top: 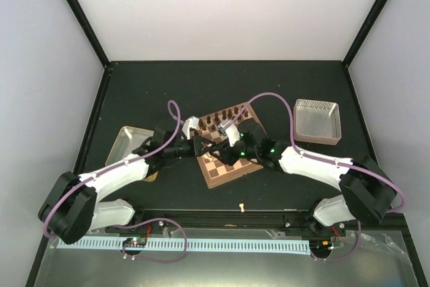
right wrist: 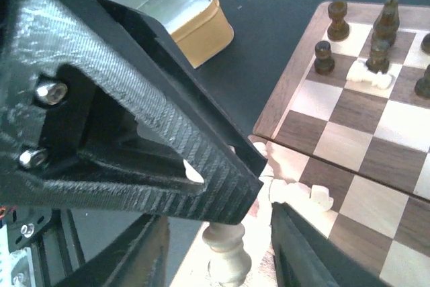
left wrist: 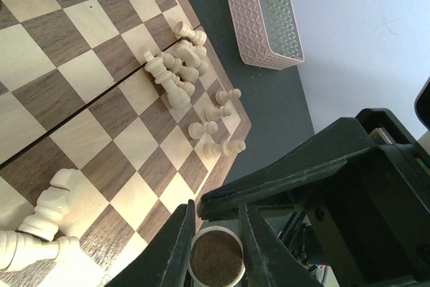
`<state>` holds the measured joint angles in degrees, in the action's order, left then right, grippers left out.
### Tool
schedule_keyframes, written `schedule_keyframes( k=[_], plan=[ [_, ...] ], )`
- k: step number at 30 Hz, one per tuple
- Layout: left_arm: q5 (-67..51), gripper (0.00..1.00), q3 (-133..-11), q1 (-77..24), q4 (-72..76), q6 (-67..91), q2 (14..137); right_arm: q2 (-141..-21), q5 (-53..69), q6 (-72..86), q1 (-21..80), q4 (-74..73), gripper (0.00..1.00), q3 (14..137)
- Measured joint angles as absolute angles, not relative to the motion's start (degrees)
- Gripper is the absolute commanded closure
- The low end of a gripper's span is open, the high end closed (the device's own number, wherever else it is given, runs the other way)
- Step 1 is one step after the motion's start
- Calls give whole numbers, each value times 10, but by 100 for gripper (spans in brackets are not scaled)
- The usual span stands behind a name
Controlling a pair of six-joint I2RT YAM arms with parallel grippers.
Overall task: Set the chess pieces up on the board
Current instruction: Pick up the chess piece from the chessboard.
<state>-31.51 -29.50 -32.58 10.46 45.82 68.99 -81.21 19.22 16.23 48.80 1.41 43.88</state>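
Note:
The board (top: 232, 169) lies at mid-table, with dark chessmen along its far edge. My left gripper (top: 196, 146) is over the board's left half. In the left wrist view it (left wrist: 216, 233) is shut on a cream chess piece (left wrist: 216, 258), whose felt base faces the camera. My right gripper (top: 235, 151) meets it from the right. In the right wrist view it (right wrist: 222, 253) is open, its fingers (right wrist: 302, 253) wide apart on either side of that cream piece (right wrist: 227, 257). Several cream pieces (left wrist: 178, 75) lie toppled on the board (left wrist: 80, 65).
A metal tray (top: 127, 142) sits left of the board and a pink tray (top: 318, 120) to its right. One cream piece (top: 240, 206) lies on the table near the front edge. A cream piece (right wrist: 368, 75) lies among the dark chessmen (right wrist: 376, 38).

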Motion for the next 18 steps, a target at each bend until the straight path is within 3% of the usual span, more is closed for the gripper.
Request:
schedule_keyframes(
  k=[4,8,12,18],
  plan=[
    [-314,98,-295,-325,105,477,682,-781,191,209,488,53,37,407],
    [-311,98,-295,-318,115,520,662,-723,182,290,488,112,31,356],
    [-305,98,-295,-315,140,593,630,-661,154,422,488,200,32,305],
    [-288,98,-295,-315,177,700,583,-658,140,589,488,307,41,281]
  ],
)
